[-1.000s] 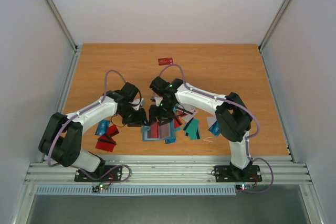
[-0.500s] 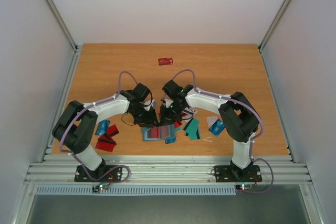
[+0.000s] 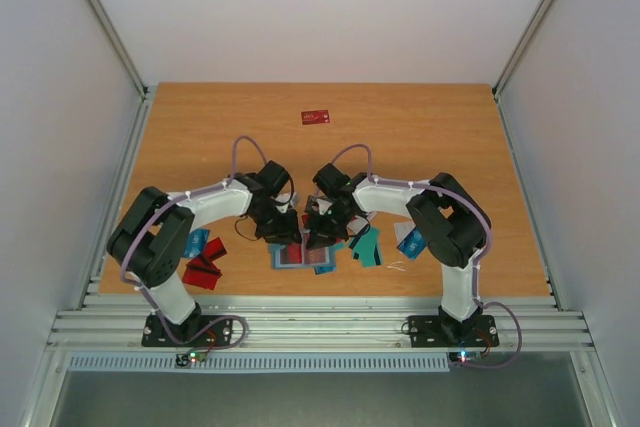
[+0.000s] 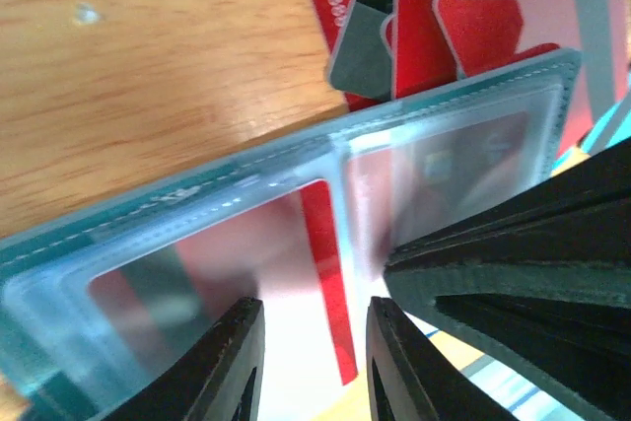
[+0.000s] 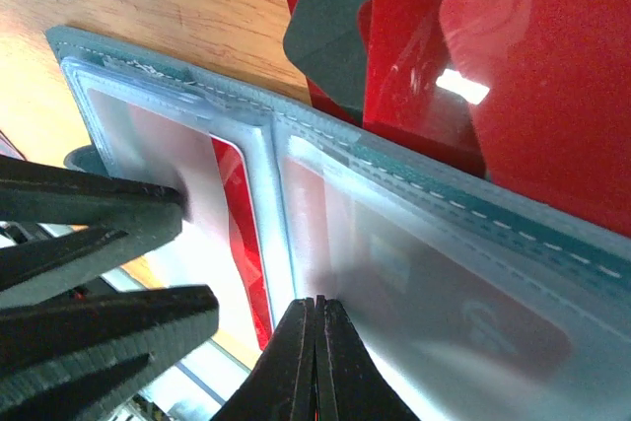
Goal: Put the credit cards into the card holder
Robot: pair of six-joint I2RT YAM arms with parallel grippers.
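My right gripper (image 5: 317,342) has its jaws pressed fully together, tips down on the open card holder (image 5: 414,244) at its centre fold. My left gripper (image 4: 311,362) stands with a narrow gap, tips over the holder's clear pocket; I can't tell if it grips anything. Both arms fold inward, wrists almost meeting above the holder near the table's (image 3: 420,127) front edge, credit cards (image 3: 203,265) scattered around.

Wooden orange-brown table (image 3: 420,137) inside a plain white enclosure: walls (image 3: 320,7) behind and on both sides, grey metal corner posts (image 3: 105,22), ribbed aluminium rail (image 3: 320,327) along near edge. Even, soft light.
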